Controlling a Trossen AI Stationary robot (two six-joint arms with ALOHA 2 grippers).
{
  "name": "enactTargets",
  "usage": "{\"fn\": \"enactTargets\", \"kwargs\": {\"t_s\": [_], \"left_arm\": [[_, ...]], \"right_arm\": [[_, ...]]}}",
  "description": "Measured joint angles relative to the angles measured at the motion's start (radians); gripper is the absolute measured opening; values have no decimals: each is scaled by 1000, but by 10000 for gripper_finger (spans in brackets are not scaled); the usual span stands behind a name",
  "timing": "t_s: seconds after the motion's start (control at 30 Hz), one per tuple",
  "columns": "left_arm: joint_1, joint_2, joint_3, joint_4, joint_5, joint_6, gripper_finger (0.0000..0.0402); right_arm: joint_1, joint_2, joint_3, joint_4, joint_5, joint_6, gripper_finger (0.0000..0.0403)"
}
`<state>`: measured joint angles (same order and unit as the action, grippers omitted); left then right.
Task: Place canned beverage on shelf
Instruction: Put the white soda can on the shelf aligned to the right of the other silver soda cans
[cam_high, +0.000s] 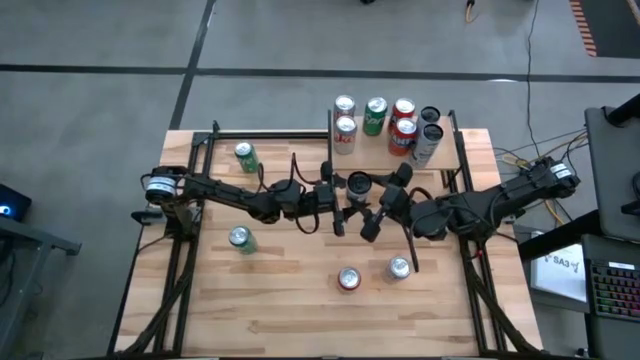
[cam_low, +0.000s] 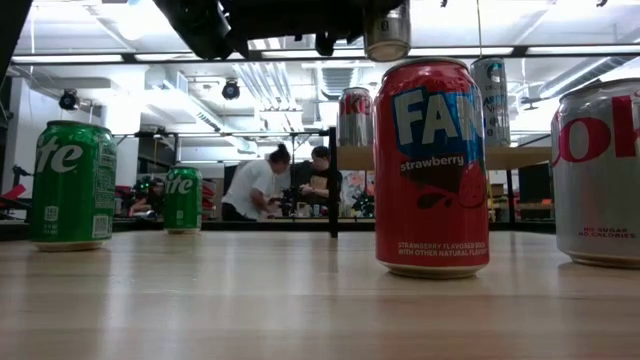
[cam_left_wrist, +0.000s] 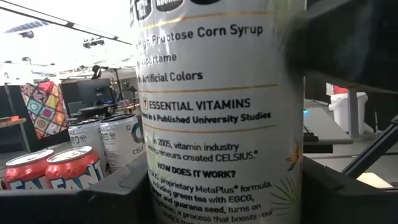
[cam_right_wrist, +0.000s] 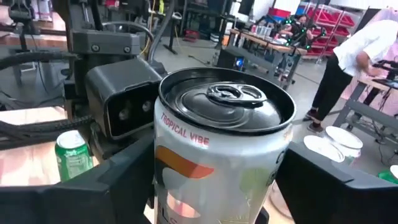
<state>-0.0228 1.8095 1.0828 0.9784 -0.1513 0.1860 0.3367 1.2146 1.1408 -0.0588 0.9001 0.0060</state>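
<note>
In the low view the silver can (cam_low: 602, 172) at 3 o'clock was cut off by the edge, its label only partly legible; the tall white can (cam_left_wrist: 221, 118) filled the left wrist view, its top and base out of frame

two dark jointed arms, black cables looping along them, silvery round motor caps at the bases, left claw (cam_high: 338, 208) and right claw (cam_high: 385, 205) chunky matte black, boxy black wrist camera block with visible screws

Looking straight down from above and level from tabletop height; wrist cameras close against the Celsius can (cam_left_wrist: 217, 118), shared by all.
</note>
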Motion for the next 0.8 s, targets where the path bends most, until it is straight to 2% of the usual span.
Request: {"fn": "enactTargets", "kwargs": {"t_s": [0.17,0.37,0.43,0.5,0.57,0.63,0.7,0.8], "left_arm": [[0,0,0,8,5,-4,223],[0,0,0,6,5,-14,225],[-1,0,1,4,4,-30,256],[-1,0,3,4,2,-53,305],[-1,0,3,-3,2,-65,353],[-1,0,3,-21,2,-72,383],[-1,0,3,-34,2,-73,387],[-1,0,3,-50,2,-73,372]], "right_arm": [[-9,10,0,29,2,-21,230],[-9,4,0,29,1,-13,230],[-9,-4,0,24,-3,-7,230],[-9,-17,0,4,-2,2,230],[-8,-40,-1,-45,-1,29,230],[-8,-77,-1,-127,-1,95,230],[-8,-121,1,-257,2,200,230],[-7,-178,0,-470,24,379,230]]}}
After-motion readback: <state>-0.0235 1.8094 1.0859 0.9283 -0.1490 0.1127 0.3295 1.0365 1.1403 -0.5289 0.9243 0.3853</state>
